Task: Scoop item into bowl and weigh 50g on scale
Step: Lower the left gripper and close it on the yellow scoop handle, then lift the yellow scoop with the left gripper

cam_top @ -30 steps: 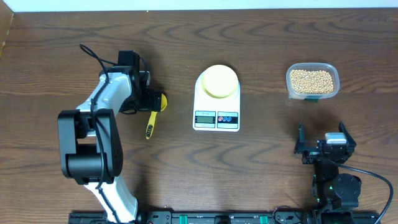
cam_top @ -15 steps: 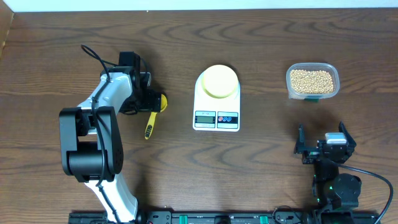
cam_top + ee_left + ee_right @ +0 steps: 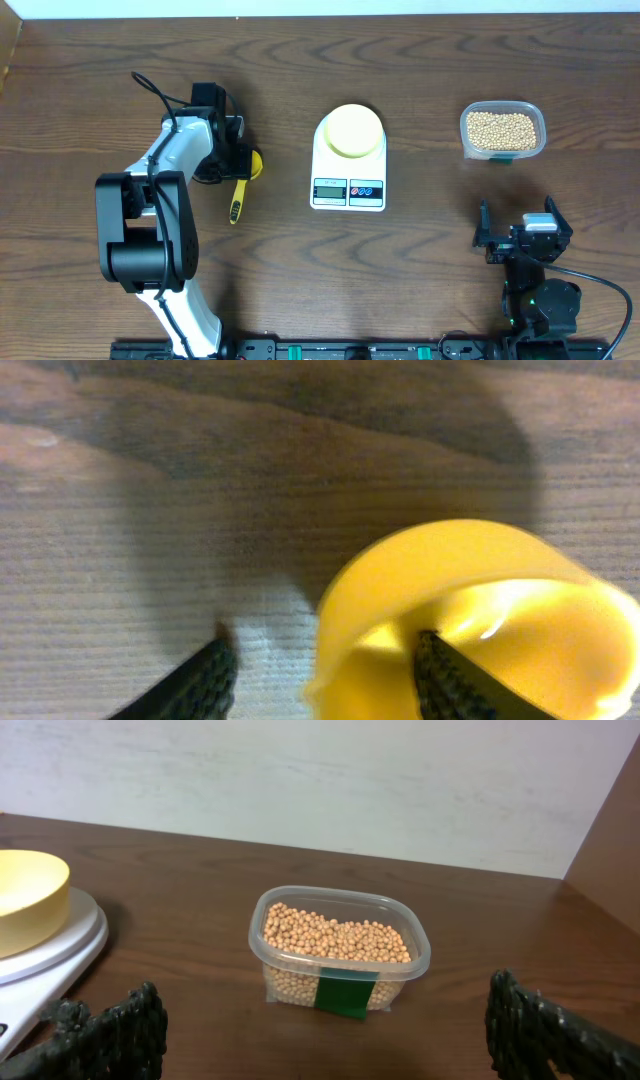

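Note:
The yellow scoop (image 3: 238,196) lies on the table left of the scale, its black-marked handle pointing toward the front edge. My left gripper (image 3: 243,161) is down over its cup (image 3: 470,610). One finger (image 3: 450,680) is inside the cup and the other (image 3: 205,680) is outside, with a gap to the wall. The pale yellow bowl (image 3: 352,130) sits on the white scale (image 3: 348,190). The beans (image 3: 502,128) fill a clear tub (image 3: 340,955) at the right. My right gripper (image 3: 520,228) stands open and empty in front of the tub.
The tub carries a green label (image 3: 345,997) on its near side. The scale's display and buttons (image 3: 347,190) face the front edge. The left arm's body (image 3: 150,230) occupies the front left of the table. A pale wall runs behind the table.
My left gripper's jaws have narrowed around the scoop's cup wall. The scoop's handle has swung slightly to the left. The right arm has not moved.

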Controlling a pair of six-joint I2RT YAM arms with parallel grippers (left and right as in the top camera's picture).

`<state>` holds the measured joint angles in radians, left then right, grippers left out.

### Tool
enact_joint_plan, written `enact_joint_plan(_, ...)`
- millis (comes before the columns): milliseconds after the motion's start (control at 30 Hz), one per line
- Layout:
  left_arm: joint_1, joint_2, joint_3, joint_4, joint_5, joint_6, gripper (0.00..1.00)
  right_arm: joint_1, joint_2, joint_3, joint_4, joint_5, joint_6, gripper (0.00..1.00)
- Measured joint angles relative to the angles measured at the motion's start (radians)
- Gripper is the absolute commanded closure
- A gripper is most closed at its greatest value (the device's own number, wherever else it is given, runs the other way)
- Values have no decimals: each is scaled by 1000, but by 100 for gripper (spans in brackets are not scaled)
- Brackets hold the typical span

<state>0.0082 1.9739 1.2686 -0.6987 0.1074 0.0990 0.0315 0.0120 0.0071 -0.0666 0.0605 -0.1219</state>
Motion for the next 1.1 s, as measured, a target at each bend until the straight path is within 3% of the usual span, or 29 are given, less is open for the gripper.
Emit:
enact_joint_plan(100, -1, 0, 0, 0, 4, 2, 62, 0, 0, 0, 0, 0, 0, 1)
enact_joint_plan(200, -3, 0, 0, 0, 7, 2, 66, 0, 0, 0, 0, 0, 0, 1)
enact_joint_plan(433, -1, -2, 5, 3, 11, -2, 92, 0, 0, 0, 0, 0, 0, 1)
enact_joint_plan(1100, -1, -26, 4, -1, 6, -25, 92, 0, 0, 0, 0, 0, 0, 1)
